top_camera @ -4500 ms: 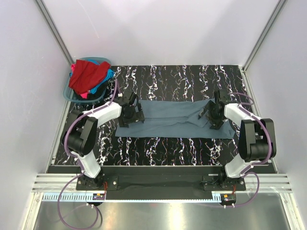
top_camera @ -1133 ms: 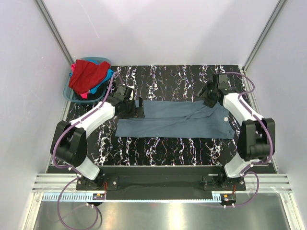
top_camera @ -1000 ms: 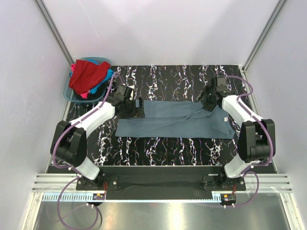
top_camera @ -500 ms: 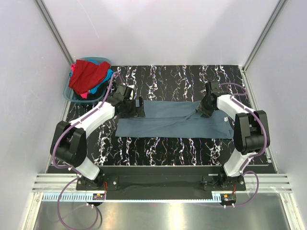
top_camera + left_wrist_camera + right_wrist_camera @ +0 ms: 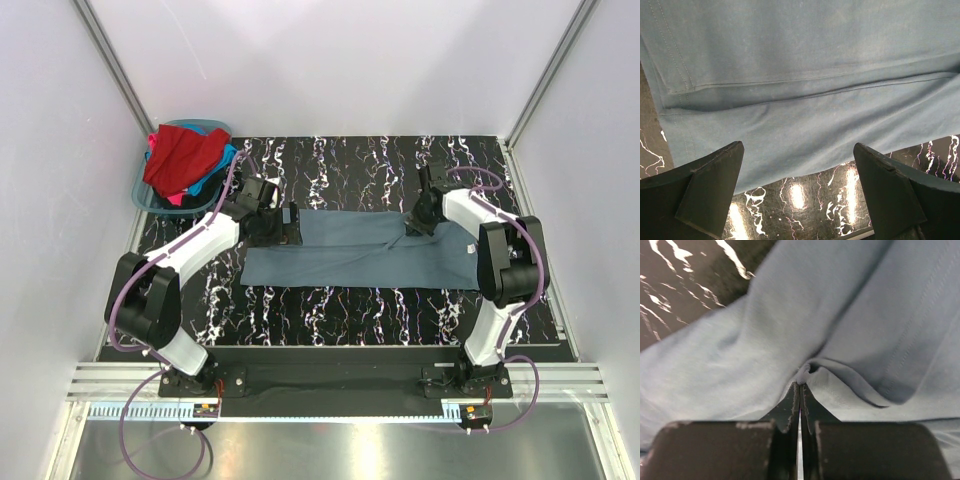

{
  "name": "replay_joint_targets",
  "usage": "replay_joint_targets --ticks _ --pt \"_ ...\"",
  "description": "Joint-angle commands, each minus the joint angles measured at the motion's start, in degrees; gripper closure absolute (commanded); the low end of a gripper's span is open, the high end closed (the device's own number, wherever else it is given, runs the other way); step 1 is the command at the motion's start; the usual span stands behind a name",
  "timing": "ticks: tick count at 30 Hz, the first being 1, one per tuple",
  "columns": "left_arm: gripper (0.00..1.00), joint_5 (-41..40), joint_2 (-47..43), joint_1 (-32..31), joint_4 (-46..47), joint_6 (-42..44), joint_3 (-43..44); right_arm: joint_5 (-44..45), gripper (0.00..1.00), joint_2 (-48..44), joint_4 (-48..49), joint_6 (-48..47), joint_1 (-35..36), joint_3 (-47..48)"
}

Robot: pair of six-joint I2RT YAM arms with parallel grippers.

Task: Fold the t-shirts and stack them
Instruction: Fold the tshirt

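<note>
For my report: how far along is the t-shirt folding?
Done: the slate grey-blue cloth t-shirt lies folded into a long strip. In hand: right claw shut on it, left claw open above it. Left: red, blue, pink cloth shirts in the teal plastic basket; no stack.

We see the right arm (image 5: 465,210) swing from the right end of the slate grey-blue t-shirt (image 5: 340,255) inward along the far hem. Its jaws, apart a second ago, now press together on a small pucker of cloth. The left arm (image 5: 205,240), low at first, is now raised higher.
</note>
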Motion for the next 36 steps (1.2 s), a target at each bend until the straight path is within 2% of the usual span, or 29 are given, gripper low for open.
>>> replay_joint_targets --ticks 1,11,19,20,22,24,26,28,30,31,36 --pt "0.01 -0.3 -1.1 -0.2 1.6 0.1 1.1 1.7 1.00 0.6 0.2 -1.3 0.9 4.2" --pt "0.01 -0.4 -0.6 -0.2 1.6 0.1 1.3 1.3 1.00 4.2 -0.2 -5.6 2.8 11.6" --pt "0.01 -0.3 -1.3 -0.2 1.6 0.4 0.2 -2.7 0.98 8.9 -1.8 -12.5 4.4 15.2" --pt "0.01 -0.2 -1.4 -0.2 1.6 0.5 0.1 -3.0 0.94 9.1 -1.9 -13.0 4.5 15.5" --pt "0.01 0.1 -1.3 -0.2 1.7 0.5 -0.1 -3.4 0.66 8.8 -2.2 -14.5 4.7 15.5" --pt "0.01 0.2 -1.3 -0.2 1.9 0.5 -0.2 -3.6 0.50 7.7 -2.4 -16.0 4.7 15.8" --pt "0.01 0.6 -1.1 -0.2 2.1 0.6 -0.1 -4.2 0.44 6.6 -3.1 -17.0 4.8 17.1" --pt "0.01 0.9 -0.8 -0.2 2.1 1.3 0.3 -4.2 0.32 5.1 -6.3 -18.0 4.7 19.1" --pt "0.01 0.7 -0.5 -0.2 2.1 2.0 0.9 -1.4 0.28 2.9 -8.8 -17.5 4.8 21.6" --pt "0.01 0.5 -0.3 -0.2 2.0 2.7 1.7 0.7 0.22 1.9 -10.2 -16.7 4.7 22.1" --pt "0.01 1.5 2.2 -0.2 1.9 4.9 5.4 8.5 0.18 -1.6 -12.2 -13.0 4.7 20.0"
